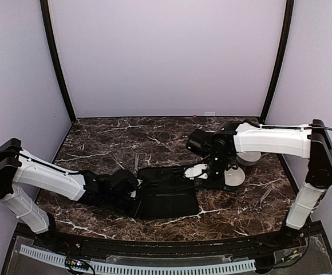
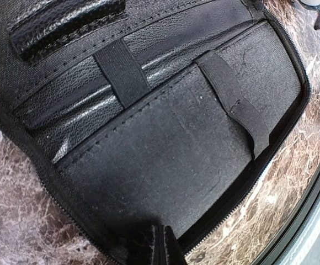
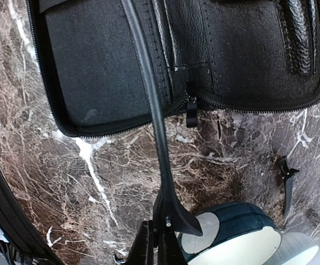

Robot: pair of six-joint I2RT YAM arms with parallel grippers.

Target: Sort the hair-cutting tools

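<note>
Items run left to right.

a, left gripper (image 2: 153,245): the fingers are drawn together at the near rim of the zip case (image 2: 165,182). The wrist view crops the tips, so I read this as a pinch rather than see it outright. I judge its purpose is to pin the case flat and open on the marble table (image 1: 97,143) while the other arm works.

b, zip case: one, unzipped, its two elastic straps (image 2: 121,72) holding nothing.

c, thin silvery tool (image 1: 136,161): one, lying just behind the case's left half.

d, right gripper (image 3: 155,243): clamped on the thick end of a slim dark piece (image 3: 149,83), whose long tail reaches over the open case. I judge it is meant for the case.

e, bowls (image 1: 237,184): two, side by side just beside that gripper.

f, dark clip (image 3: 287,182): one, loose on the marble near the case's corner.

g, scissors (image 1: 263,199): one pair, on the table right of the bowls, untouched.

Tools I count: four.
</note>
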